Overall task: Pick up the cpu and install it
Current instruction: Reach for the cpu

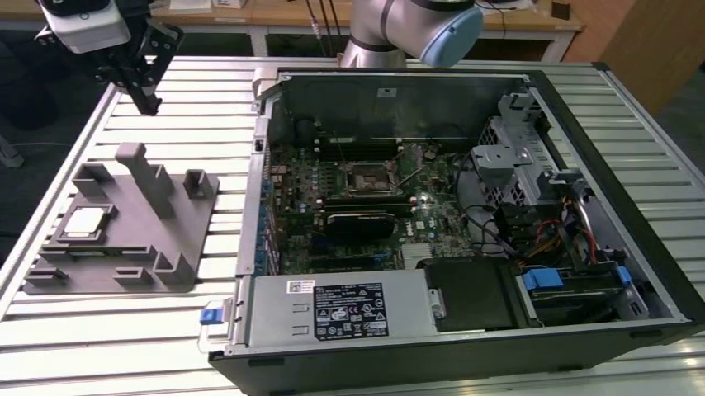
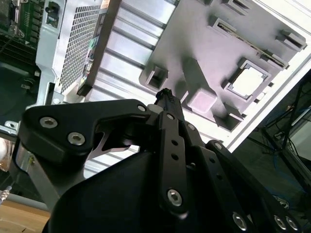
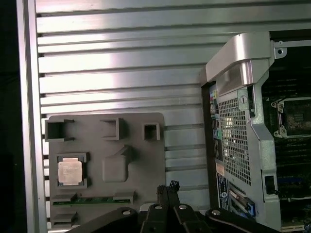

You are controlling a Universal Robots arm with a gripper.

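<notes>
My worktop [image 1: 210,99] is made of long shiny silver strips with grooves between them, light gleams on it, and behind it I see a wooden desk [image 1: 286,15] with white legs and a brown wooden board [image 1: 648,41].

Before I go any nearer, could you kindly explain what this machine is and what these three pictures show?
This is one robot arm with a gripper at its end, shut and empty, hovering above a slatted metal table. The exterior view sees the whole scene; both wrist views ride on the arm and look past the gripper. On the table lies a grey fixture with the cpu, a small silver square, resting in a recess. Beside it stands an open computer case showing its motherboard. Nothing is held.
</notes>
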